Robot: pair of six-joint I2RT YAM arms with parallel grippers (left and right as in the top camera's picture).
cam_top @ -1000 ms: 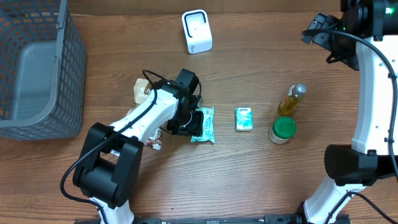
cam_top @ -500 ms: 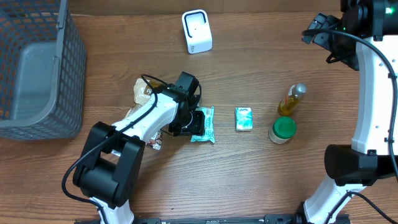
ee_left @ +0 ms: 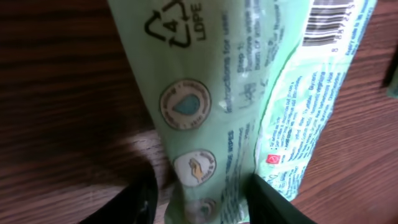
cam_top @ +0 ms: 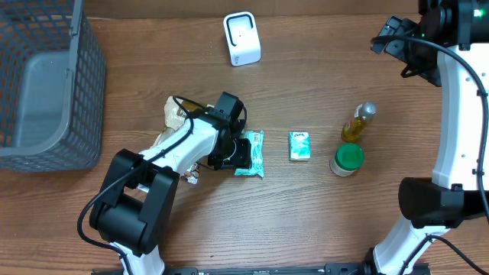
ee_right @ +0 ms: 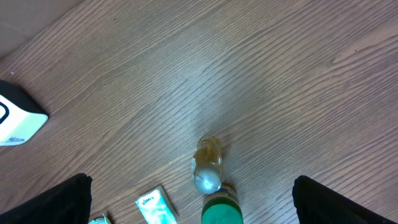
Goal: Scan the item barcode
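Note:
A pale green wipes pack (cam_top: pixel 252 153) lies flat on the wooden table left of centre. My left gripper (cam_top: pixel 238 151) is down at its left end. In the left wrist view the pack (ee_left: pixel 211 112) runs between both black fingers (ee_left: pixel 142 202), my left gripper (ee_left: pixel 205 204) is closing on it, and its barcode (ee_left: pixel 333 22) shows at the top right. The white scanner (cam_top: pixel 241 38) stands at the back. My right gripper (cam_top: pixel 393 38) hangs high at the back right, open and empty, also in its own view (ee_right: pixel 199 202).
A grey mesh basket (cam_top: pixel 38 84) stands at the far left. A crumpled snack packet (cam_top: pixel 175 113) lies under the left arm. A small teal tissue box (cam_top: pixel 299 145), a yellow bottle (cam_top: pixel 357 122) and a green-lidded jar (cam_top: pixel 347 159) stand to the right.
The left arm's wrist has shifted very slightly at the pack. The pack lies in the same place and the right arm has not moved.

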